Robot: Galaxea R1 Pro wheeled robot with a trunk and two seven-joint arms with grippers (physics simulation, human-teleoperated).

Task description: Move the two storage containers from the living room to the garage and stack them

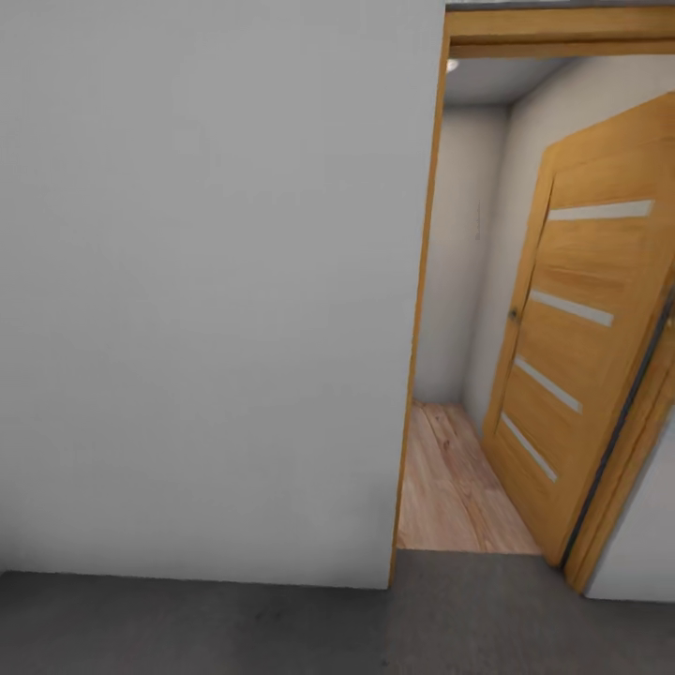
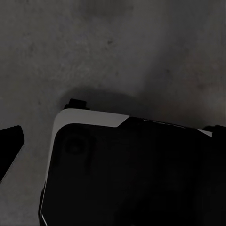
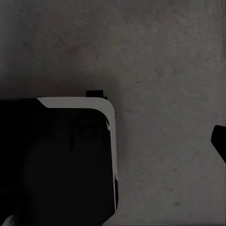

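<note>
The two storage containers are out of view. I stand on the garage's dark grey concrete floor [image 1: 234,628], facing its pale grey wall [image 1: 206,281]. In the left wrist view, one dark fingertip [image 2: 9,146] of my left gripper pokes in over the floor [image 2: 117,47], beside my black-and-white base [image 2: 132,174]. The right wrist view catches one dark fingertip [image 3: 219,141] of my right gripper above the concrete [image 3: 165,70], next to the base [image 3: 61,155]. Nothing shows between the fingers.
A wood-framed doorway [image 1: 422,309] opens at the right of the wall. Its wooden door [image 1: 581,347] with pale glass strips is swung inward. Beyond it lies a narrow passage with light wood planks [image 1: 455,497] and cream walls.
</note>
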